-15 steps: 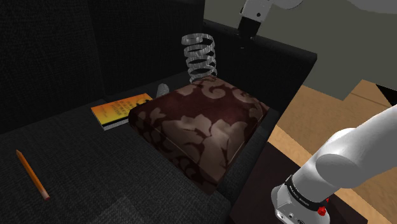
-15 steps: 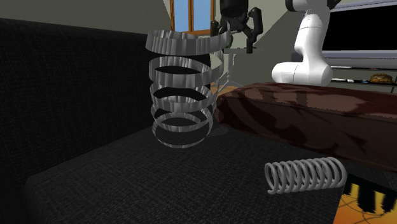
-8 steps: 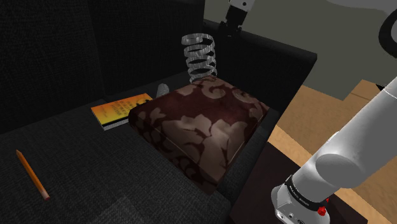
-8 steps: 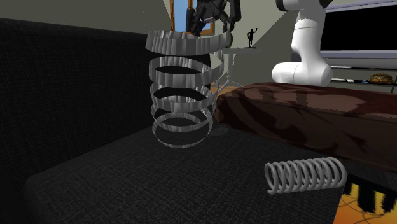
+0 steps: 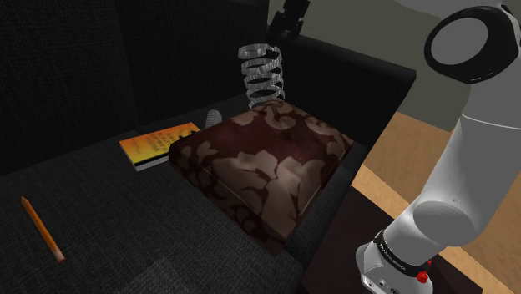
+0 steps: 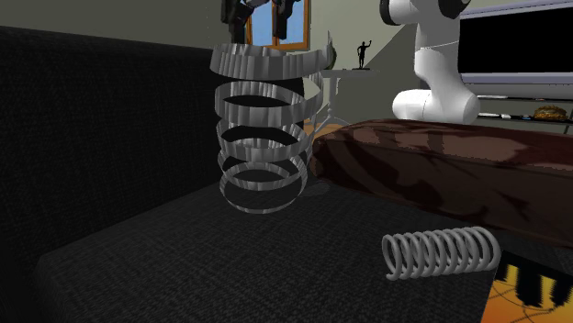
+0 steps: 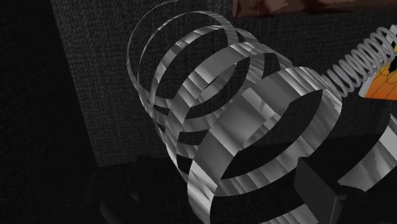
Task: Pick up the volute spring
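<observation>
Grey volute spring (image 5: 262,73) standing upright on dark sofa seat (image 5: 125,209), wide coil up, narrow end down, just behind maroon patterned cushion (image 5: 263,163). Black pincer (image 6: 264,7) hanging above spring's wide top coil, near but not touching; fingers spreading apart, gripping nothing. In wrist view, spring's banded coils (image 7: 254,133) sitting between both fingers, tapering away from camera. Smaller wire coil spring (image 6: 441,252) lying on its side beside orange book (image 5: 159,144). Orange pencil (image 5: 42,230) resting well apart on seat.
</observation>
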Controlling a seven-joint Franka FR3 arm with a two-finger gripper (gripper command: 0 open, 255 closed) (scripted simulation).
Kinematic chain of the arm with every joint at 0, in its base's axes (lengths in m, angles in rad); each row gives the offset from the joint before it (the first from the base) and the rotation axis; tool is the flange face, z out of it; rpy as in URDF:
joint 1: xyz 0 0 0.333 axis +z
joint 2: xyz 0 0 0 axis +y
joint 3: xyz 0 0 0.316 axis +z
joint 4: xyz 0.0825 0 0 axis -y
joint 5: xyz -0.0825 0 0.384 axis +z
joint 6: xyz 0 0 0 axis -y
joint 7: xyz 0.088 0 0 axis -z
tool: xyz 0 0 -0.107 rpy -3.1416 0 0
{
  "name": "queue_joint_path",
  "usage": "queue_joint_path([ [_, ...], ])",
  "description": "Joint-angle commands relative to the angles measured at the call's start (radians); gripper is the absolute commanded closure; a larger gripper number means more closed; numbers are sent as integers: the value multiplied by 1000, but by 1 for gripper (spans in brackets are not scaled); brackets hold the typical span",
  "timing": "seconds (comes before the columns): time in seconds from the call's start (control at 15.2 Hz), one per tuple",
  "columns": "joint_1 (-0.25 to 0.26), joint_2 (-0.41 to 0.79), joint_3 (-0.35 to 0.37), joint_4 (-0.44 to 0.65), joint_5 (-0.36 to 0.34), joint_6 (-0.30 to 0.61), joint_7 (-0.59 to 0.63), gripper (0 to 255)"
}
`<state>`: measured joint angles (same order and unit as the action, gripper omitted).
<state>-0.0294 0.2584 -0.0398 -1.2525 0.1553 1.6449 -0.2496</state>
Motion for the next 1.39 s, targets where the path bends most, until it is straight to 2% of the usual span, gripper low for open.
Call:
queue_joint_path([
  [0.0, -1, 28, 1, 30, 2, 3, -1, 0],
  [0.33, 2, 3, 1, -76, 2, 82, -11, 0],
  [0.53, 2, 0, 1, -87, 2, 91, -12, 0],
  [0.59, 3, -1, 1, -90, 2, 93, -12, 255],
  [1.12, 3, -2, 1, -92, 2, 93, -12, 255],
  [1.32, 1, 9, 1, -47, 2, 60, -8, 255],
])
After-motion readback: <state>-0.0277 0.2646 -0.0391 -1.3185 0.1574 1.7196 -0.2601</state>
